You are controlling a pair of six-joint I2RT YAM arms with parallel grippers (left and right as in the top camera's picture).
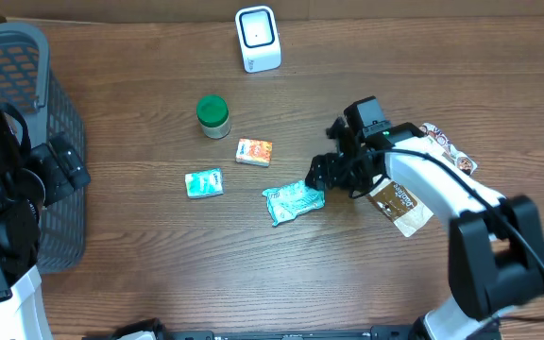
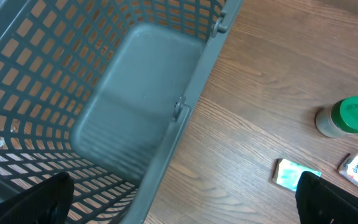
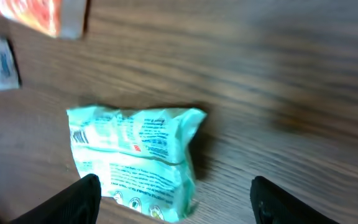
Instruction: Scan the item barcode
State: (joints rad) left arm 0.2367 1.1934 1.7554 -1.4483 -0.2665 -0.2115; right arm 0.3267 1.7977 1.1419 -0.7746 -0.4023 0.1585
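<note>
We see the packet (image 1: 294, 201) lying flat on the table (image 1: 159, 264), right of centre, well below the scanner (image 1: 258, 38) that stands at the far edge. It is a crumpled mint-green wrapper, roughly rectangular, with pinched, wrinkled ends. In the right wrist view the packet (image 3: 135, 158) shows a pale face covered with fine blue print, a small red mark near the middle and a row of little round symbols along the lower edge. Dark marks sit at its left end, too blurred for us to read.

The right gripper (image 1: 321, 175) hangs just above the packet's right end. Its fingers (image 3: 73, 200) stand wide apart on either side of the packet, gripping nothing.

The basket (image 1: 26, 57) stands at the table's left edge. From the left wrist we look into the basket (image 2: 185, 106) and see its smooth grey floor and lattice walls. The left gripper (image 2: 182, 208) hovers over its near rim, fingers (image 2: 334, 202) spread wide, nothing between them.

Left of the packet lie a smaller teal sachet (image 1: 203, 182) and an orange box (image 1: 254, 151), with a green-lidded jar (image 1: 212, 115) just beyond them. A brown pouch (image 1: 399, 203) lies under the right arm, and another printed pouch (image 1: 447, 146) shows beside it.
</note>
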